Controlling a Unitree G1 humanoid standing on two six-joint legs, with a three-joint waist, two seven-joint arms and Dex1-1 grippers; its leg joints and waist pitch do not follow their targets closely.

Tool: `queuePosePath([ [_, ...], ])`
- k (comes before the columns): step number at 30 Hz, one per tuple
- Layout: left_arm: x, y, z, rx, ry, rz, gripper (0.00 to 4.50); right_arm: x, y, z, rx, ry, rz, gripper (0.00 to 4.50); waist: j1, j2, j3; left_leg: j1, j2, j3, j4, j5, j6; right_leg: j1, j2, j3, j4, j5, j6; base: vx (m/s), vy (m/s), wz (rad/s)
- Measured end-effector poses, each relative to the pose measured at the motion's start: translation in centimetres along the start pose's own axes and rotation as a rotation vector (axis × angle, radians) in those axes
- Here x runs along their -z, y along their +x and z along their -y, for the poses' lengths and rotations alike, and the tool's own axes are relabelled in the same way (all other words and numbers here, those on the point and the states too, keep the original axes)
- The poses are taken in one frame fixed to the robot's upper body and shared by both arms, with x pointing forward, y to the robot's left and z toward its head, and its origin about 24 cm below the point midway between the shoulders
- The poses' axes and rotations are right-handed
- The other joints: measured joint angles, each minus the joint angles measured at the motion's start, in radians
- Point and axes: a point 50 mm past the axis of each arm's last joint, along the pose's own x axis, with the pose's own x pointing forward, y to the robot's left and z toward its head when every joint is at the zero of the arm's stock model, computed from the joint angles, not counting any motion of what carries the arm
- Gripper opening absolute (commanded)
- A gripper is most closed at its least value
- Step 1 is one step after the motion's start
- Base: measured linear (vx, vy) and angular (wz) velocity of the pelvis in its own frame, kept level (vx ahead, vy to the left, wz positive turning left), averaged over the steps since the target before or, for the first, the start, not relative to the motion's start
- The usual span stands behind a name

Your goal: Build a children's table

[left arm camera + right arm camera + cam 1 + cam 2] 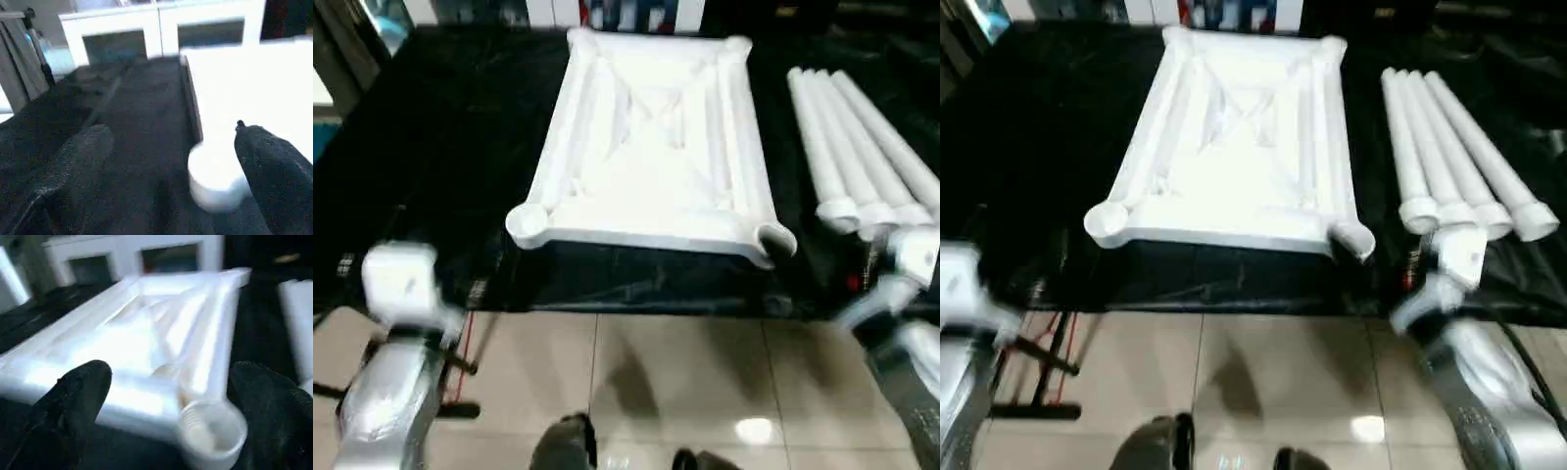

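Note:
The children's table top (651,147) lies upside down on a black-covered bench (440,147), its ribbed X-braced underside facing up and a round socket at each corner. Several white tube legs (862,137) lie side by side to its right. My left gripper (168,132) is open, low before the near-left corner socket (215,178) and not touching it. My right gripper (171,372) is open too, and it faces the near-right corner socket (210,431), whose inside is ribbed. Both silver forearms (386,392) (1489,382) hang in front of the bench's near edge.
A white glass-door cabinet (156,29) stands behind the bench. Beige tiled floor (685,372) lies between me and the bench. A black stand with a red strap (1038,372) sits under the bench's left end. My feet (568,446) show at the bottom.

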Motion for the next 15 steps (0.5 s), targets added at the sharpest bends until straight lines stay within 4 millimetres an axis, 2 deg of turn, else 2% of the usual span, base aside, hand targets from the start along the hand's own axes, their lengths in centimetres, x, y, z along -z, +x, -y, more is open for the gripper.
queuePosePath([
  [3,0.5,1.8,1.4,0.013,-0.044,-0.014,4.5,0.9,1.3,0.6,0.065,-0.073,-0.05,4.46,-0.017,-0.007,-0.005,-0.001,0.001,-0.002,0.005,0.002,-0.003,0.001,0.002,-0.001,0.0,0.006,-0.001,-0.034,0.007,0.0],
  [5,0.8,2.5,1.9,0.014,-0.053,-0.027,4.5,1.1,2.0,0.4,0.065,-0.06,-0.055,4.46,-0.042,-0.008,-0.005,-0.002,0.011,-0.016,0.011,0.002,-0.005,0.0,0.013,-0.007,0.007,0.007,-0.011,0.0,0.0,0.0],
  [7,0.4,3.1,2.5,0.01,-0.067,-0.012,4.5,0.8,2.5,-0.1,0.051,-0.051,-0.038,4.46,-0.056,-0.013,-0.009,-0.002,0.018,-0.026,0.012,0.011,-0.012,-0.008,0.019,-0.01,0.032,-0.007,-0.046,-0.018,-0.049,0.03],
  [8,0.2,3.4,3.1,0.015,-0.065,-0.004,4.5,0.2,3.0,-0.2,0.056,-0.055,-0.021,4.46,-0.062,-0.015,-0.014,-0.002,0.023,-0.028,0.013,0.018,-0.016,-0.018,0.019,-0.011,0.053,-0.017,-0.061,-0.045,-0.152,0.06],
  [9,0.1,3.6,3.8,0.027,-0.063,-0.007,4.5,-0.3,3.3,-0.2,0.054,-0.062,-0.006,4.46,-0.065,-0.016,-0.019,-0.003,0.027,-0.028,0.013,0.022,-0.01,-0.022,0.022,-0.013,0.064,-0.021,-0.066,-0.045,-0.152,0.06],
  [10,0.2,3.7,4.4,0.041,-0.064,-0.01,4.5,-0.6,3.4,-0.1,0.051,-0.073,0.002,4.46,-0.067,-0.017,-0.026,-0.006,0.028,-0.027,0.013,0.026,-0.002,-0.021,0.028,-0.015,0.063,-0.021,-0.069,-0.053,-0.17,0.0],
  [11,0.2,3.8,5.4,0.068,-0.07,-0.014,4.5,-0.8,3.6,0.1,0.054,-0.084,0.006,4.46,-0.064,-0.017,-0.03,-0.024,0.025,-0.034,0.048,-0.006,0.059,-0.019,0.037,-0.023,0.058,-0.017,-0.073,-0.051,-0.181,0.03],
  [12,0.5,3.9,6.2,0.095,-0.076,-0.024,4.5,-0.6,3.7,0.3,0.058,-0.092,-0.002,4.46,-0.063,-0.017,-0.03,-0.044,0.02,-0.035,0.135,-0.038,0.108,-0.014,0.04,-0.03,0.057,-0.014,-0.078,-0.051,-0.181,0.03],
  [13,1.1,4.0,6.7,0.115,-0.079,-0.049,4.5,-0.3,3.7,0.5,0.064,-0.106,-0.017,4.46,-0.063,-0.017,-0.031,-0.046,0.004,-0.037,0.186,-0.052,0.123,-0.005,0.046,-0.032,0.049,-0.011,-0.085,-0.052,-0.183,0.04],
  [14,1.9,4.0,6.8,0.132,-0.071,-0.08,4.5,0.1,3.8,0.5,0.065,-0.112,-0.027,4.46,-0.063,-0.009,-0.036,-0.034,-0.027,-0.042,0.186,-0.053,0.124,0.0,0.056,-0.042,0.033,0.0,-0.086,-0.053,-0.14,0.0],
  [15,2.1,3.9,6.6,0.154,-0.036,-0.09,4.5,0.5,3.6,0.5,0.069,-0.108,-0.035,4.46,-0.064,-0.001,-0.041,-0.023,-0.042,-0.045,0.155,-0.055,0.125,0.0,0.067,-0.056,0.019,0.005,-0.085,-0.053,-0.14,0.0],
])
